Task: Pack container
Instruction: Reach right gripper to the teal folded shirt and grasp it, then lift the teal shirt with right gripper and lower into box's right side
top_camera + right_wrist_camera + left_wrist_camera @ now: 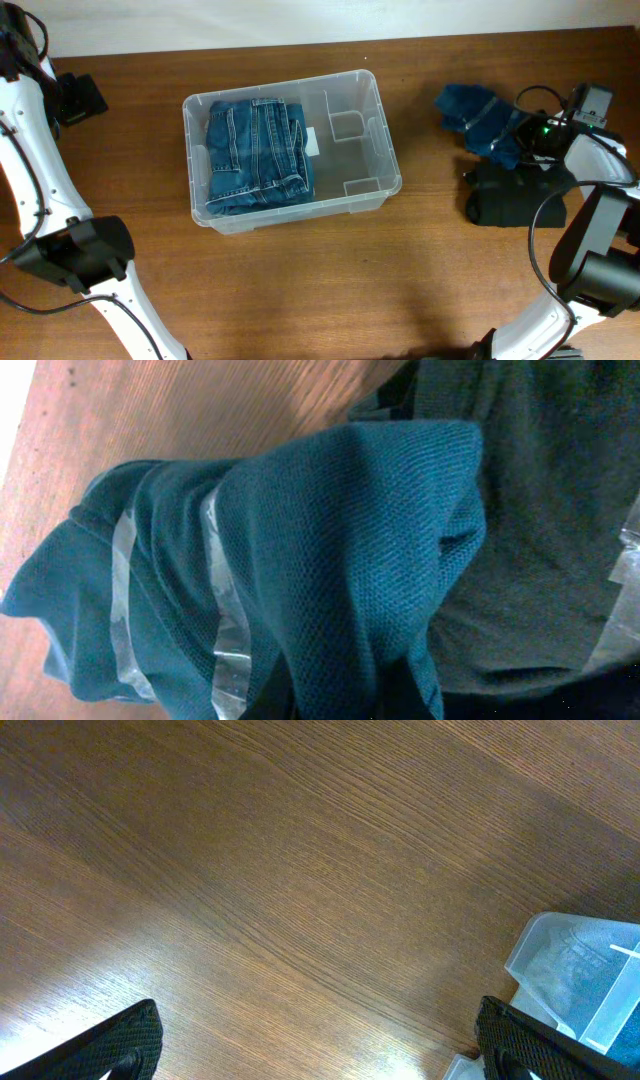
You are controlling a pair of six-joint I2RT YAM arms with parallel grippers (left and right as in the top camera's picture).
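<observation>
The clear plastic container (372,128) stands mid-table, and one corner of it shows in the left wrist view (560,960). Folded blue jeans (258,152) fill its left half. The right half shows only moulded notches and a white label. My right gripper (517,138) is shut on a fold of a teal knit garment (475,112), seen close in the right wrist view (340,540) with the fingers (335,692) pinching it. My left gripper (82,100) is open and empty over bare wood, left of the container, with its fingers wide apart (320,1045).
A black garment (512,195) lies on the table under and in front of the teal one. It appears dark grey in the right wrist view (545,510). Shiny tape strips (225,630) are on the teal garment. The table's back edge meets a white wall.
</observation>
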